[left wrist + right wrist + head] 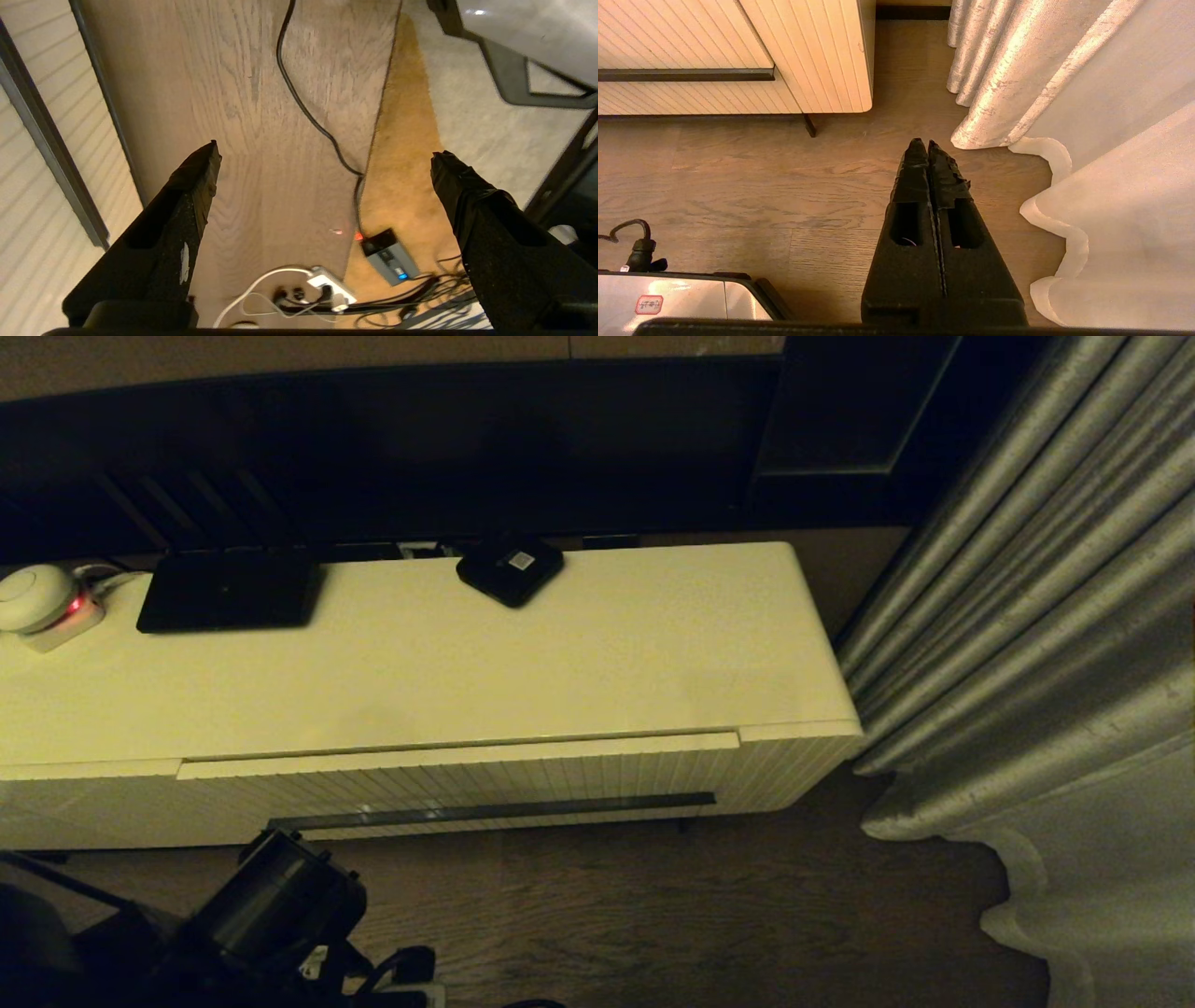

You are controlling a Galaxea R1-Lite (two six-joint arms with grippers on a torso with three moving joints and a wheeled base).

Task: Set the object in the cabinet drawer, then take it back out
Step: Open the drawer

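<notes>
No umbrella shows in any view. The cabinet drawer sits shut, its bar handle running along the front. The left gripper, fingers spread wide and empty, hangs just below the handle's left end; the right gripper, pressed together, is parked near the cabinet's right corner.

Cabinet drawer ribbed, matt cream; floor grained wood; curtain shiny cloth.

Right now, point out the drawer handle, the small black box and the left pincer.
drawer handle (490, 810): head view, middle of bar.
small black box (510, 568): head view, top face.
left pincer (322, 161): left wrist view, midway between open tips.
</notes>
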